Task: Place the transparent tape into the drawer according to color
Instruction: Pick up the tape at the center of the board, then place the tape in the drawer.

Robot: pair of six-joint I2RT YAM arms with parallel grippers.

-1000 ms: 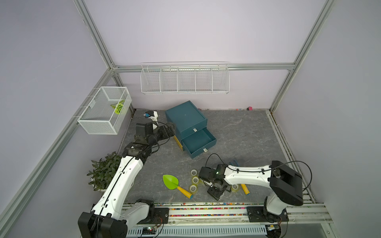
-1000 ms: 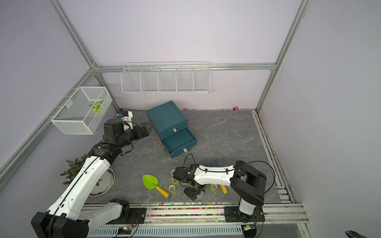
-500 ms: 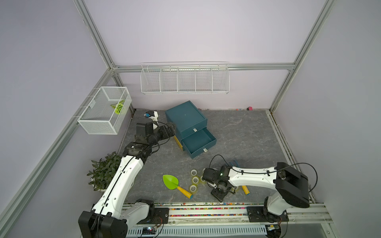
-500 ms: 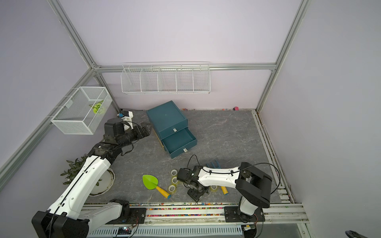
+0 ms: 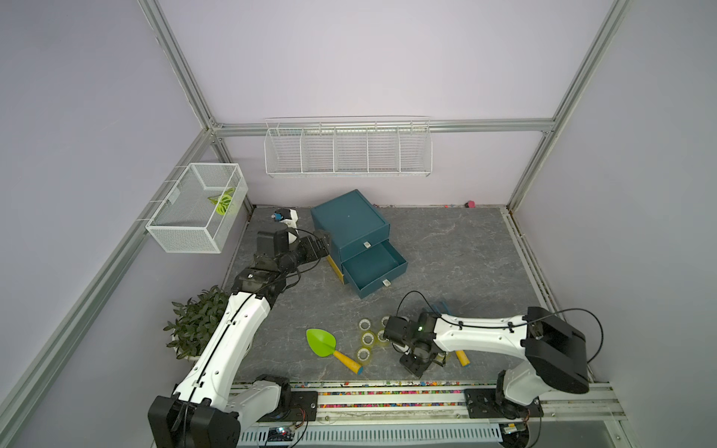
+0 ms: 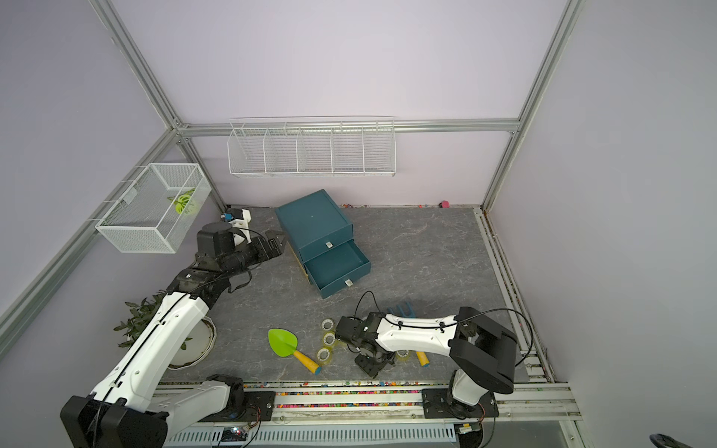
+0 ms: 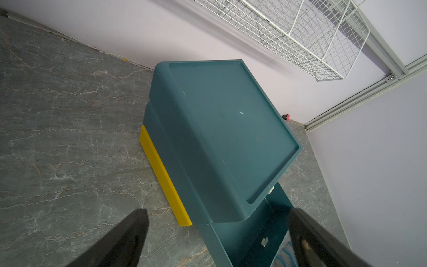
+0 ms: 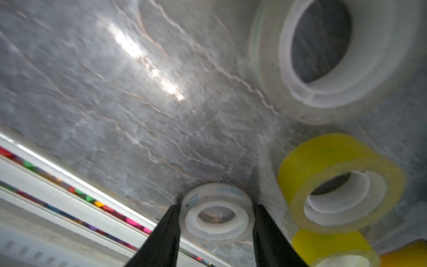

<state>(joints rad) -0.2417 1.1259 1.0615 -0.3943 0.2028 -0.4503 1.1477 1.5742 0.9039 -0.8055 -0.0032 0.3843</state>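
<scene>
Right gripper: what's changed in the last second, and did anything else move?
The right gripper shifted slightly rightward and closed onto a clear tape roll, fingers against both its sides; the roll still sits on the table. Unchanged: left gripper open by the drawer unit, green shovel and the other rolls.

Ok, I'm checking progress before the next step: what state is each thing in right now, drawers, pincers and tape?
Upper drawer: shut.
Lower drawer: pulled open, no tape visible inside.
Left pincer: open, empty, beside the drawer cabinet.
Right pincer: closed on the clear tape roll, touching both its sides.
Clear tape roll: flat on the table, gripped.
Yellow tape rolls: flat on the table, loose.
</scene>
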